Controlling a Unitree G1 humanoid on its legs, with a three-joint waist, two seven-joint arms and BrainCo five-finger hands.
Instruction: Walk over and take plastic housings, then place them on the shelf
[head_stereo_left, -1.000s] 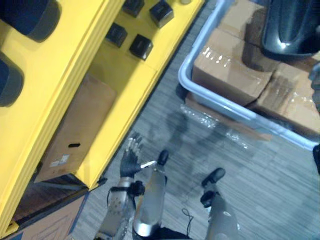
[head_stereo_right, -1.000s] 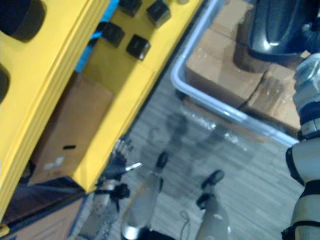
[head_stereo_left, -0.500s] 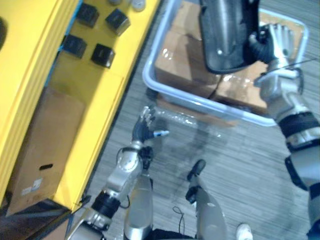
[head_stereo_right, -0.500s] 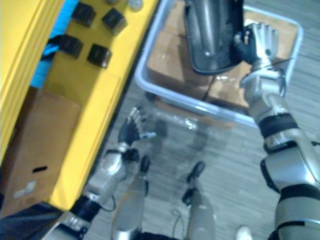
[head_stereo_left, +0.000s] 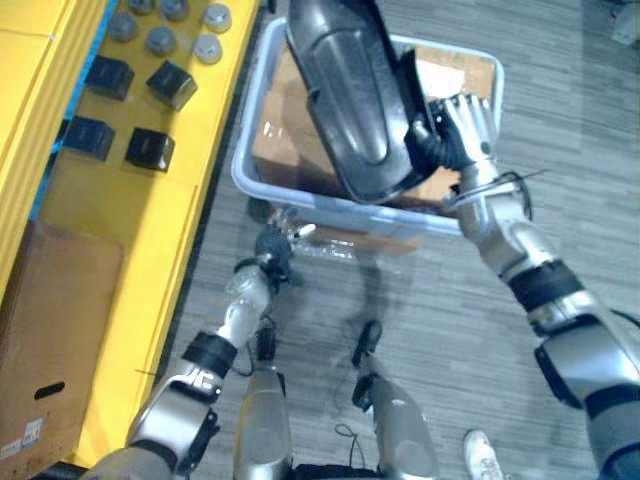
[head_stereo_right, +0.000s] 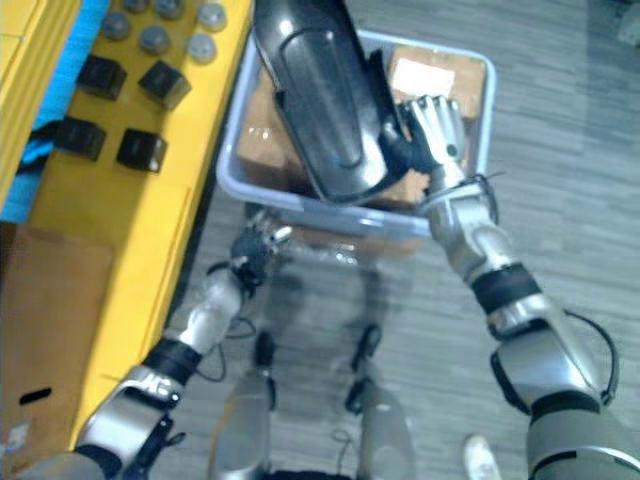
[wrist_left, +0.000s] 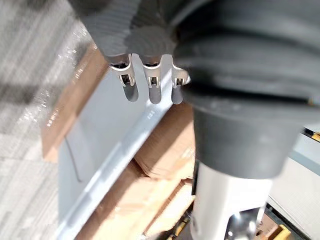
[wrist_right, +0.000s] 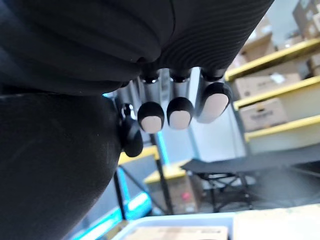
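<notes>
One big dark plastic housing (head_stereo_left: 350, 100) is up in our right hand (head_stereo_left: 462, 130), which pinches its edge between thumb and fingers. In the right wrist view the pale-padded fingertips (wrist_right: 180, 112) sit in a row right beside the housing's black shell. The housing hangs tilted, straight above a pale blue bin (head_stereo_left: 330, 210) that sits below the right hand, with cardboard boxes (head_stereo_left: 283, 150) packed inside.

Our left hand (head_stereo_left: 272, 247) hovers low, just beside the bin's near rim, fingers loose and holding nothing. Its own wrist view shows that rim just past the fingertips.

Out past the left hand's far side is the yellow shelf (head_stereo_left: 195, 170), with a few black blocks (head_stereo_left: 150, 148) and some grey round caps (head_stereo_left: 160, 40) on it. One brown cardboard box (head_stereo_left: 50, 320) sits lower down on that shelf, well apart from both hands.
</notes>
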